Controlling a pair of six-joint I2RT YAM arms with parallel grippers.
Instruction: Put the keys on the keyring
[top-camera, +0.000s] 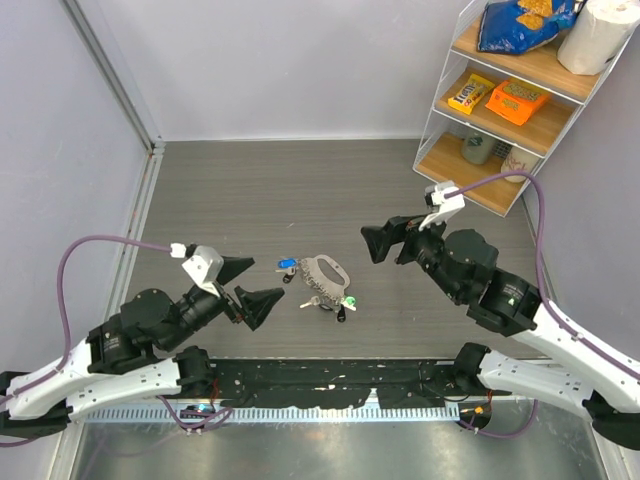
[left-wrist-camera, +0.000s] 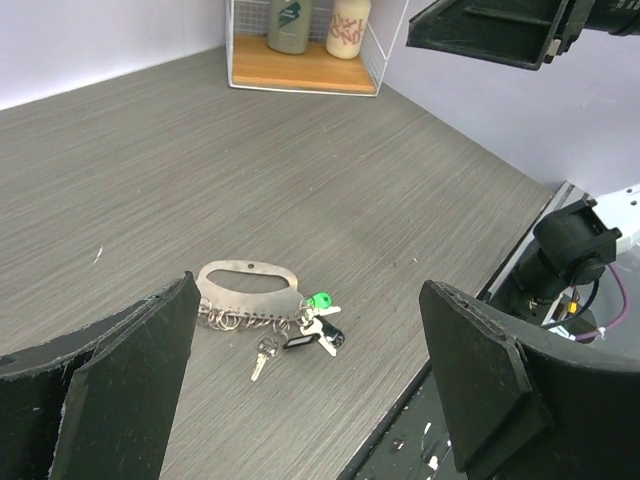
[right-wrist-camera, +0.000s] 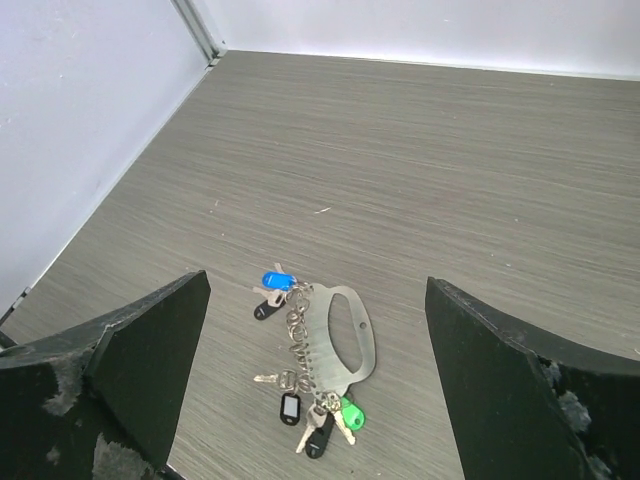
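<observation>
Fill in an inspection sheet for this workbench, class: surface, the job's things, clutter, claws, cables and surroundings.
Surface: grey wood-grain tabletop, flat.
Job's things: flat silvery half-oval metal keyring lies mid-table. A blue-headed silvery key sits at one end, a green-headed key and a black-headed key at the other. Whether each is threaded on cannot be told.
Clutter: nothing seen.
Claws: left claw open, holding nothing; right claw open, holding nothing. Both are apart from the bunch.
Cables: left purple cable and right purple cable loop over their arms, off the keys.
Surroundings: white wire shelf with wooden boards, stocked with snack packs, far right.
</observation>
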